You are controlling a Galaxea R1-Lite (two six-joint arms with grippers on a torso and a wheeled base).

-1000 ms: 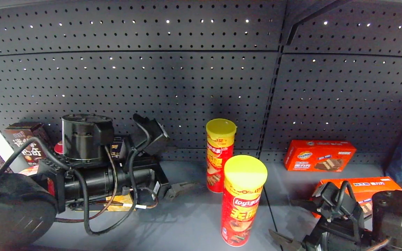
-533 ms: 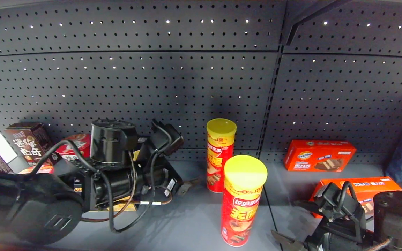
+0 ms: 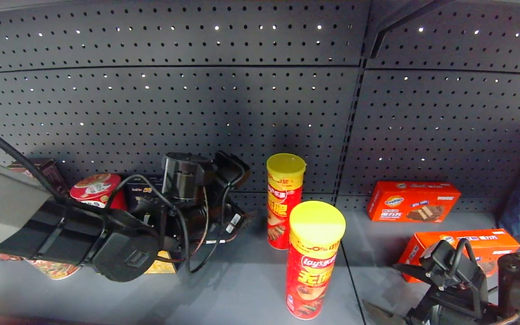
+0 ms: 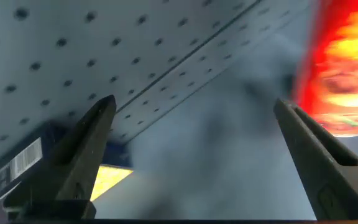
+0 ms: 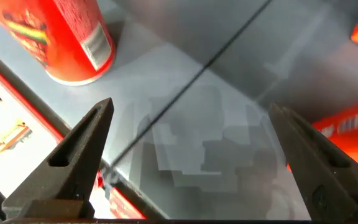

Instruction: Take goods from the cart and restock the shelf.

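Black left gripper [image 4: 194, 102] lies level near shelf [image 3: 242, 289] back edge, jaws wide, empty, beside rear can [image 3: 285, 201]; right gripper [image 5: 191, 106] wide, front edge.

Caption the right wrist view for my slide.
Open right gripper hovers over the grey shelf, red chip can nearby.

On shelf [image 3: 242, 289], front can [image 3: 316, 259] stands before rear can [image 3: 285, 201]
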